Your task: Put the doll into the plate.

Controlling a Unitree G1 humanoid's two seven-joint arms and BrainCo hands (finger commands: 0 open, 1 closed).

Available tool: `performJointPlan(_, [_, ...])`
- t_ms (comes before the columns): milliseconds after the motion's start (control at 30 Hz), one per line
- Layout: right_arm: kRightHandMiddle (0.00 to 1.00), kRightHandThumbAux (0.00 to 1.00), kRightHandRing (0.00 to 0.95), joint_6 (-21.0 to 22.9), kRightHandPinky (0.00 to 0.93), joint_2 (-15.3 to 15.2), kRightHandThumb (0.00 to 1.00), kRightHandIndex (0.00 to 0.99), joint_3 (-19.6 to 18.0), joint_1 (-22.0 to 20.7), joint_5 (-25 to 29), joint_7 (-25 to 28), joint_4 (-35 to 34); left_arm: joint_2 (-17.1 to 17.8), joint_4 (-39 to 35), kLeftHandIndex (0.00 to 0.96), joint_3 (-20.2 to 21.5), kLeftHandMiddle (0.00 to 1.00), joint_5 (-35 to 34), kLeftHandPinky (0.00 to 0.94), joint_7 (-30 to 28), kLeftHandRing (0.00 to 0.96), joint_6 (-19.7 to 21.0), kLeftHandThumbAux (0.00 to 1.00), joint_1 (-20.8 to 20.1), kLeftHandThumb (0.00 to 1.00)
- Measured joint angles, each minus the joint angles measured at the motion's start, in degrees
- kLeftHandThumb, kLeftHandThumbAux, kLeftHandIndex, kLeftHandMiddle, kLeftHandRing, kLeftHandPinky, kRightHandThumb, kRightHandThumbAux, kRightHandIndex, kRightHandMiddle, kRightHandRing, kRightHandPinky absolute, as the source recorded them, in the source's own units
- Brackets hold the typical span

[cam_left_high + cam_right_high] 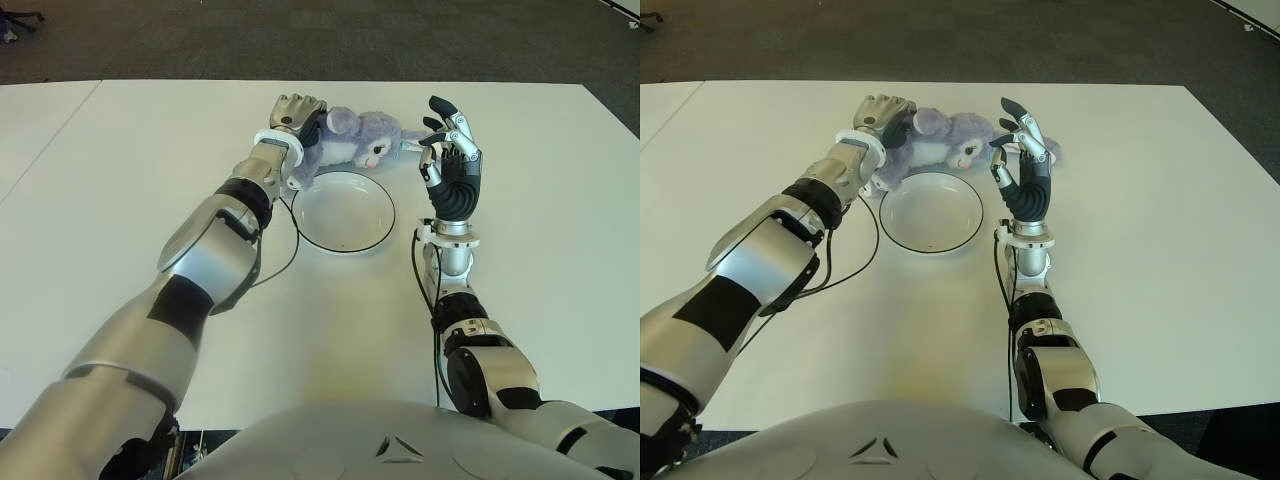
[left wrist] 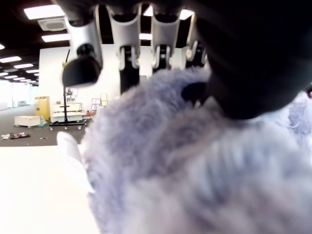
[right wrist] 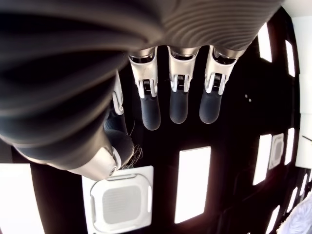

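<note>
Here the doll (image 1: 355,140), a soft purple plush animal, lies on its side on the white bench (image 1: 120,180), just beyond the far rim of the plate (image 1: 343,211) and outside it. The left hand (image 1: 297,114) is on the doll's left end, its fingers (image 2: 127,63) curled down over the fur and grasping it, as the left wrist view shows from close by. The plate is a round white dish with a dark rim, and its left edge sits near the left forearm. The right hand (image 1: 450,165) stands upright just right of the plate, palm turned toward the robot, near the doll's right end but not holding it. Its fingers (image 3: 178,100) are relaxed and spread, with nothing between them. A dark cable (image 1: 283,262) curves over the bench beside the plate.
</note>
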Motion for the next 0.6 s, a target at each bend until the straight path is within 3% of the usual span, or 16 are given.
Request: performJointPlan(600, [0.190, 0.716, 0.134, 0.0, 0.196, 0.0, 0.707, 0.428, 0.0, 0.0, 0.1, 1.0, 0.0, 0.0, 0.0, 0.442, 0.4, 0.822, 0.0, 0.833, 0.9, 0.820, 0.1, 0.696, 0.0, 0.740])
